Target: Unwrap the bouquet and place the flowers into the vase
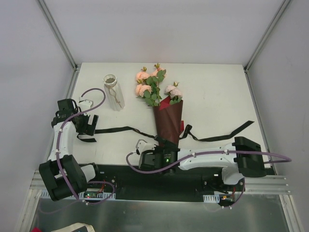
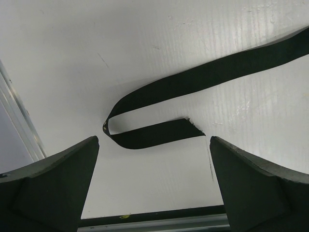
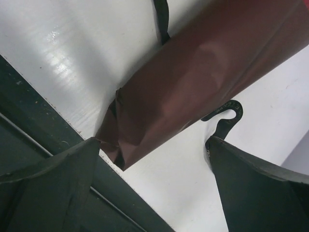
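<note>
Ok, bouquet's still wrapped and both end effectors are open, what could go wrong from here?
The paper cone's tip lies at the table's near edge, under the open right end effector; a clumsy pull could drag it off.
The black ribbon meets the cone on both sides, so it may snag the paper.
The vase has a narrow mouth and sits close to the flowers; it could get knocked.

Left arm (image 1: 62, 140) folded upright, elbow high, left gripper (image 2: 153, 145) pointing down, jaws spread wide, right arm (image 1: 207, 157) stretched low across to the left, right gripper (image 3: 153, 145) likewise, jaws fully parted.
</note>
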